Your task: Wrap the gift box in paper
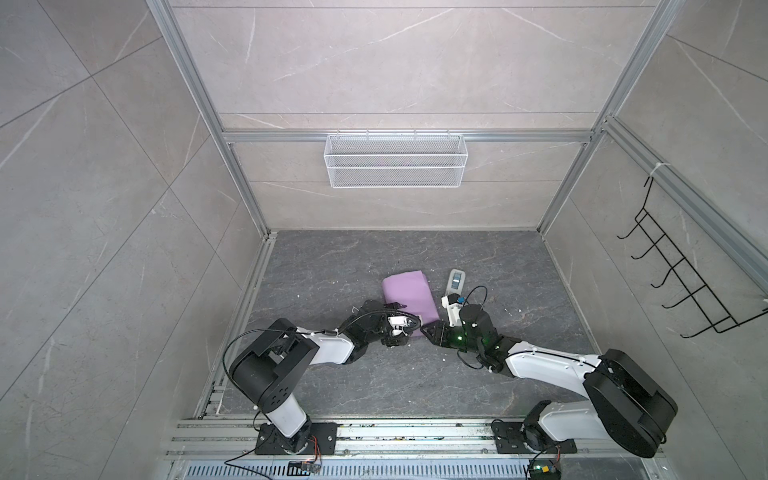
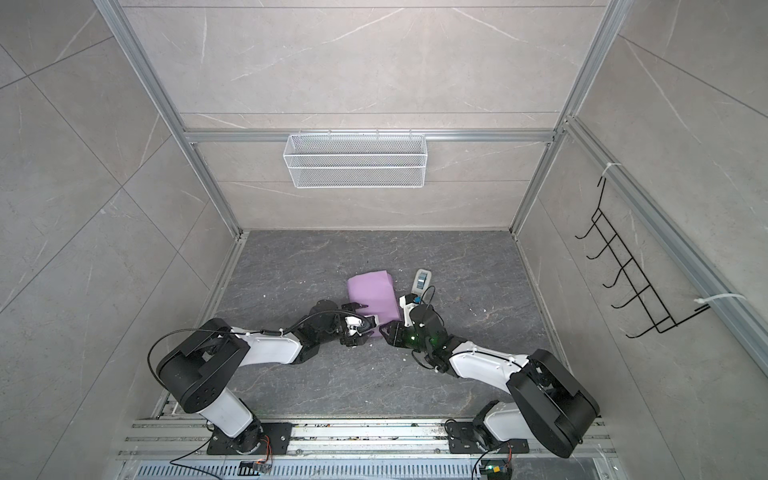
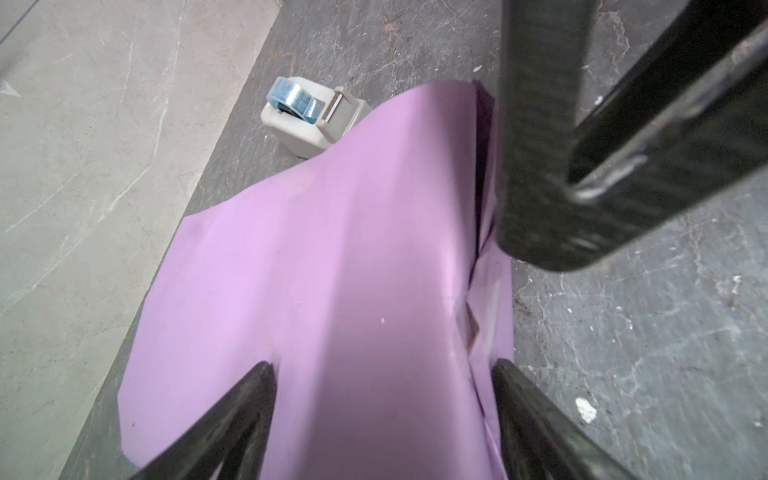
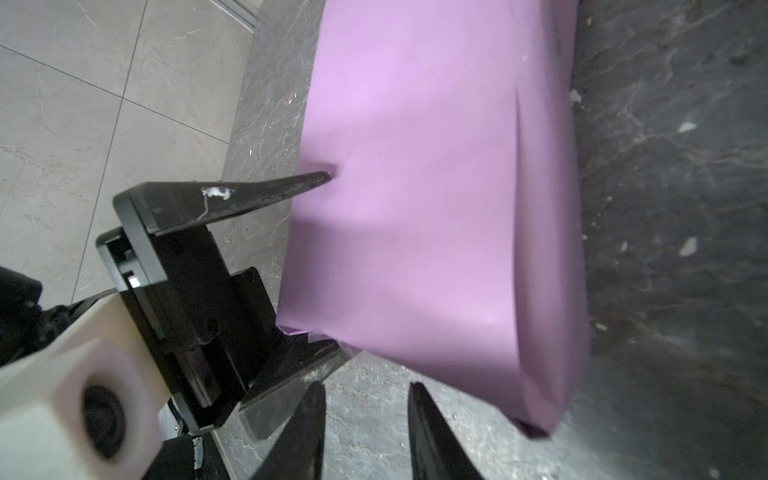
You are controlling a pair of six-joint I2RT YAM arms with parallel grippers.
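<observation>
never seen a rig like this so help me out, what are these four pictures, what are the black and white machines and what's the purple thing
These are two robot arms mounted at the near edge of a dark table, each ending in a two-fingered gripper. Two pictures look down from overhead, side by side, nearly the same view. The other two come from small cameras on the arms' wrists, so you see the fingers up close. The purple thing is the paper, folded around something box-shaped; the gift box itself does not show. Beside it stands a small tape dispenser. The left gripper is spread open, fingertips against the paper. The right gripper is open beside the paper and holds nothing.
</observation>
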